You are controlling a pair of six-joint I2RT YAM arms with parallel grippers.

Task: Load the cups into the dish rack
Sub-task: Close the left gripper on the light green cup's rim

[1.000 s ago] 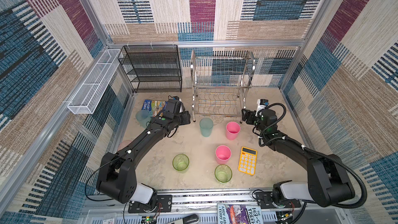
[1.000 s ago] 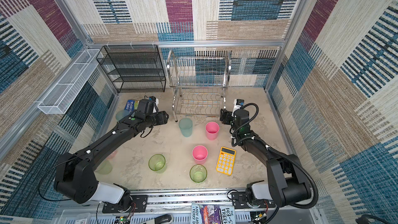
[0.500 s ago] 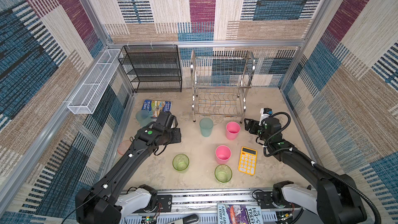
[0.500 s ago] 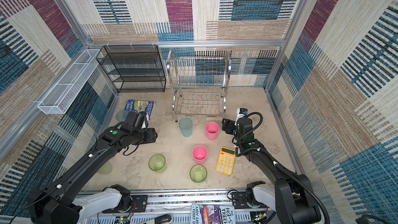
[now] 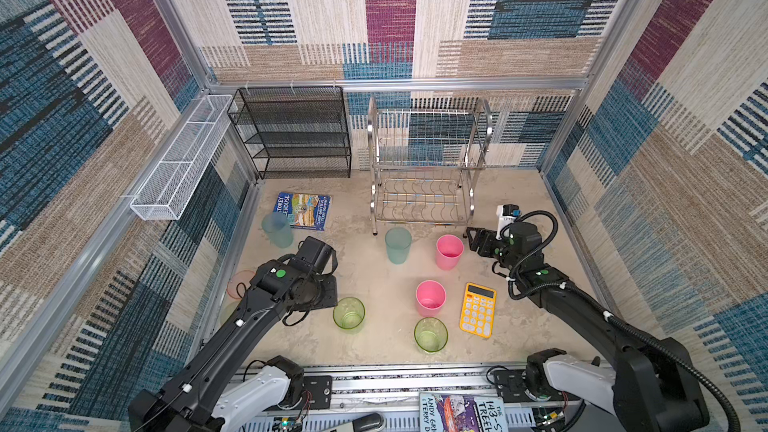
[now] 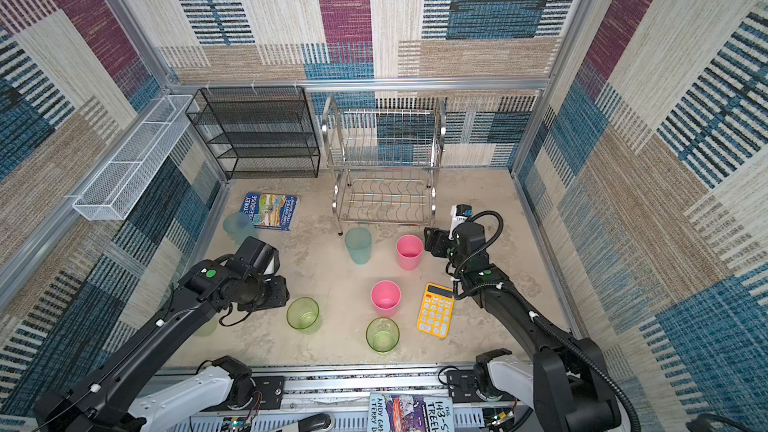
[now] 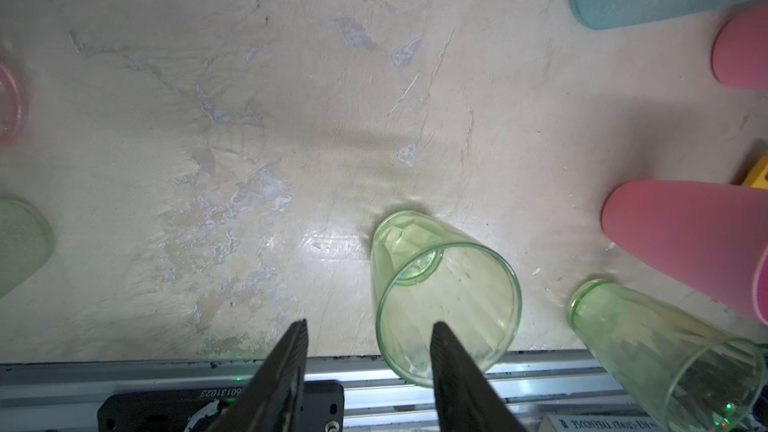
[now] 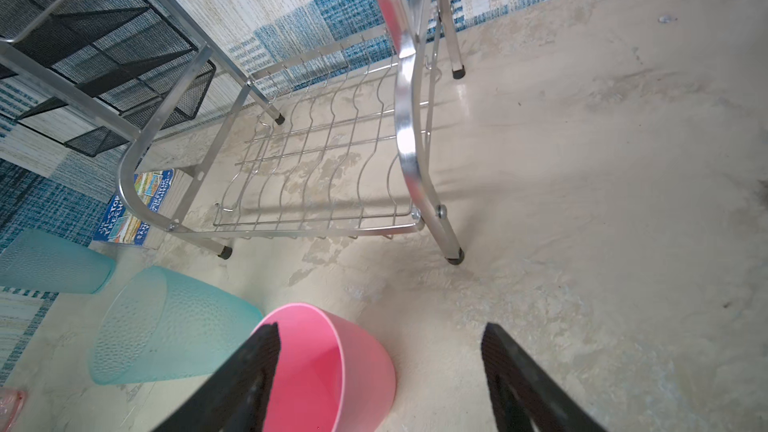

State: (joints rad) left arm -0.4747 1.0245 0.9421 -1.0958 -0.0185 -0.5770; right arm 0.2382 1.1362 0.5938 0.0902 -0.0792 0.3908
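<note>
Your left claw (image 7: 369, 328) hangs over the table (image 5: 374, 272) with its jaws apart and nothing between them. In the left wrist view one finger overlaps the rim of an upright green cup (image 7: 453, 284), and the other is over bare table. Your right claw (image 8: 382, 336) is spread wide too and grips nothing: one finger sits over the rim of the pink cup (image 8: 316, 380), the other is well clear of it. That pink cup stands just beside a teal cup (image 5: 398, 245), both upright close in front of the dish rack (image 5: 428, 166) near the back wall. Both top views show other cups on the table: a second pink cup (image 5: 430, 297) beside the yellow calculator (image 5: 478, 310), a second green cup (image 5: 431, 334) near the front edge, a second teal cup (image 5: 277, 229) next to the book (image 5: 303, 211), and a salmon cup (image 5: 240, 284) by the left wall.
</note>
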